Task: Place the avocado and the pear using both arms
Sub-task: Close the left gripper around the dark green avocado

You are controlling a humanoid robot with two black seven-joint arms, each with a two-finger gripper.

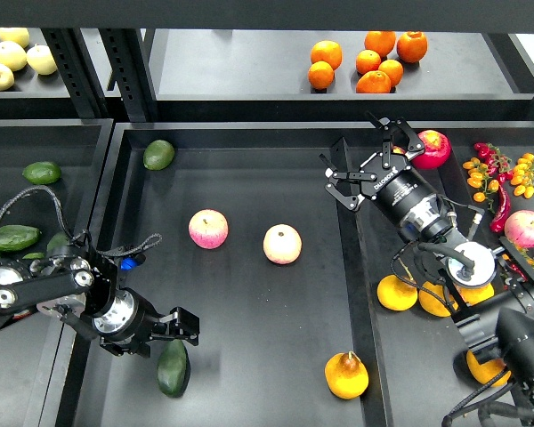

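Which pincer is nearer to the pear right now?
Left. The left pincer sits over the avocado, left of the pear. The right pincer is farther, up-screen of the pear.

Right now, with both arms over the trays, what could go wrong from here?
1. The left gripper sits over the top of the avocado; the smooth oval fruit could squirt out or roll if pinched off-centre.
2. The right gripper is open, far from the pear; reaching back, its arm may knock the other pears lying under it.
3. The pear lies near the tray divider, leaving little finger room.
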